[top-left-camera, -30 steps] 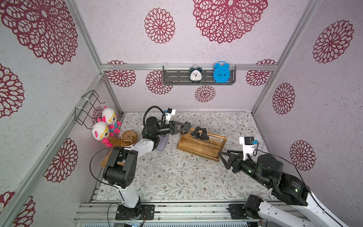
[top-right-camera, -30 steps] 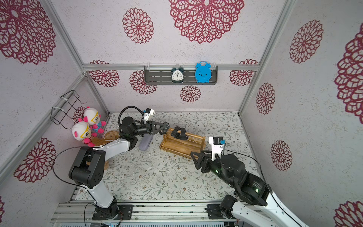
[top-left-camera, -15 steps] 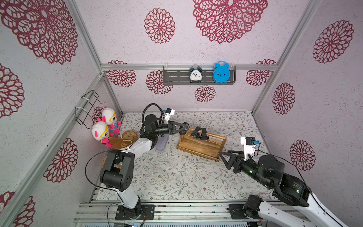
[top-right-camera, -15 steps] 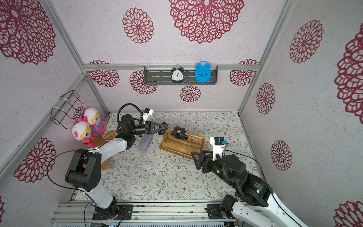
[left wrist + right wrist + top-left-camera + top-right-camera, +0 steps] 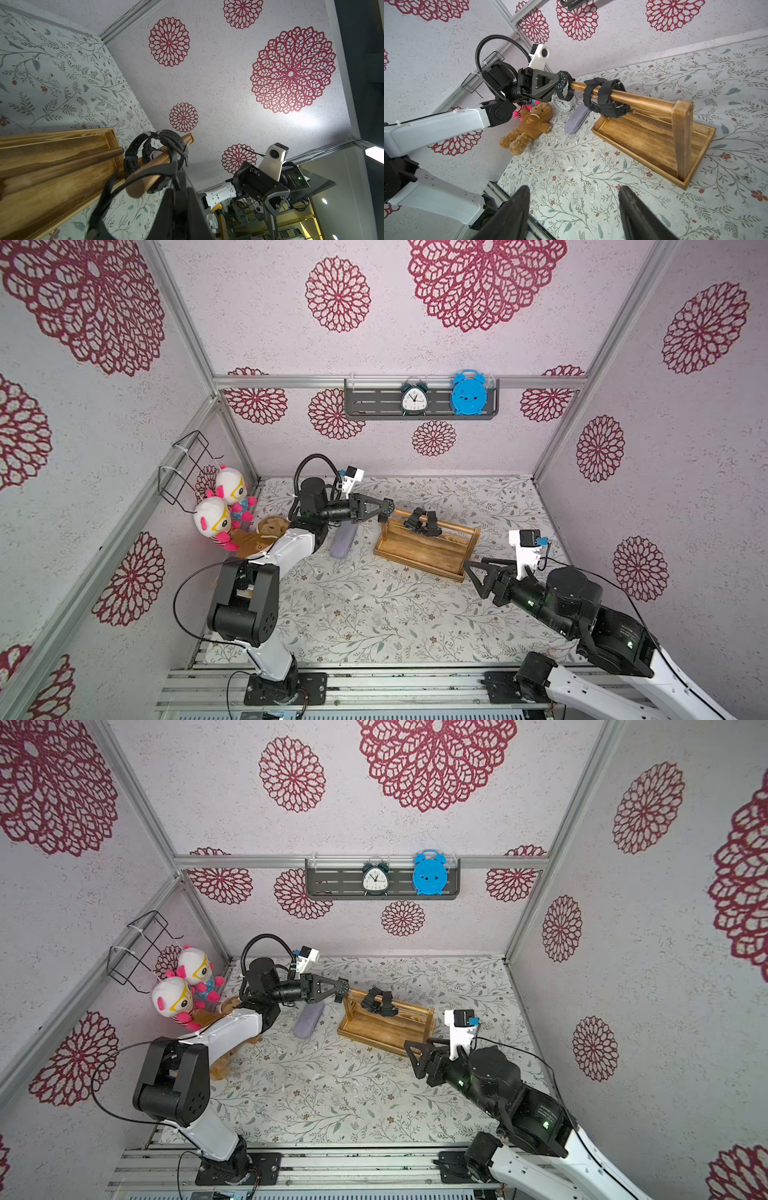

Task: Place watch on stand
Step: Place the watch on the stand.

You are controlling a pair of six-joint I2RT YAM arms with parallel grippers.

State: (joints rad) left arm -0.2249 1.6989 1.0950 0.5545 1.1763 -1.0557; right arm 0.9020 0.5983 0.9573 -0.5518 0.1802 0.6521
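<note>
The wooden stand (image 5: 419, 551) (image 5: 380, 1029) (image 5: 643, 137) sits mid-table, tray base down, with its round bar (image 5: 643, 99) on top. Black watches (image 5: 422, 522) (image 5: 378, 1002) (image 5: 604, 99) hang on that bar. My left gripper (image 5: 386, 510) (image 5: 343, 990) (image 5: 179, 187) is shut on a dark-faced watch (image 5: 562, 82), held at the bar's free left end (image 5: 137, 189). The strap loop (image 5: 145, 172) curves in front of that end. My right gripper (image 5: 471, 572) (image 5: 411, 1052) (image 5: 573, 189) hovers open and empty over the table, near the stand's right front corner.
A grey case (image 5: 344, 540) lies left of the stand, under the left arm. A teddy bear (image 5: 527, 126), a white alarm clock (image 5: 564, 102) and two plush dolls (image 5: 216, 518) crowd the left corner. A wall shelf (image 5: 374, 404) with two clocks hangs behind.
The left gripper with its watch has drifted slightly left along the bar's end, and its arm has shifted a little. The right arm has barely moved.
</note>
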